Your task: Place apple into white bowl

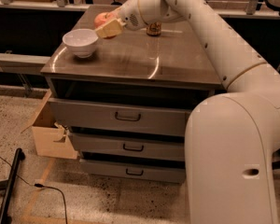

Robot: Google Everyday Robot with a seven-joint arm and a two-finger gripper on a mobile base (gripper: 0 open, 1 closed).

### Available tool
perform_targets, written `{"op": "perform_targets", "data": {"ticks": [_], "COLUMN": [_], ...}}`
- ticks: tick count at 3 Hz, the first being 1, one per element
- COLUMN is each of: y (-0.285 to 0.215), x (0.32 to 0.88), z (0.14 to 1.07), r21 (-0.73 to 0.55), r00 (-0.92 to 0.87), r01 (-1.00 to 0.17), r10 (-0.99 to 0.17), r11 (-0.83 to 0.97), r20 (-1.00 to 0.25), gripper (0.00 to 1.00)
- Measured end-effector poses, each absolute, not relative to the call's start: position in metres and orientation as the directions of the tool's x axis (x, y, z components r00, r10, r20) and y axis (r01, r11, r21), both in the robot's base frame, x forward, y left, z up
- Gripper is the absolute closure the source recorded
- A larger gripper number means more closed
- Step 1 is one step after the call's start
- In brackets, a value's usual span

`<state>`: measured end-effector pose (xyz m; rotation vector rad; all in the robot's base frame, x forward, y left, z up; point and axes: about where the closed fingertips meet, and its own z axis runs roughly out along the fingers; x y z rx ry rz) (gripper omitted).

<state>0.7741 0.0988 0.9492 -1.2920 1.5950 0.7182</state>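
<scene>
The reddish-orange apple [101, 18] is held between the tan fingers [110, 29] of my gripper [105, 24], which is shut on it. The gripper holds the apple a little above the table top, just to the right of and behind the white bowl [80, 42]. The bowl stands upright near the table's front left corner and looks empty. My white arm reaches in from the right across the table.
A gold-brown soda can [153, 29] stands behind my wrist on the grey table top [144, 59]. Below are several drawers [126, 118]. A cardboard box [49, 134] sits on the floor at the left, beside a black pole and cable.
</scene>
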Motion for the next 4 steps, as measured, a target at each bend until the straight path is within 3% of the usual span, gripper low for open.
{"op": "perform_targets", "data": {"ticks": [4], "y": [0.173], "x": [0.816], "z": [0.962], "r21": [-0.116], "r00": [-0.031], "r01": [-0.939], "r10": [-0.415], "r11": [0.325], "r20": [-0.909], "gripper": [1.0]}}
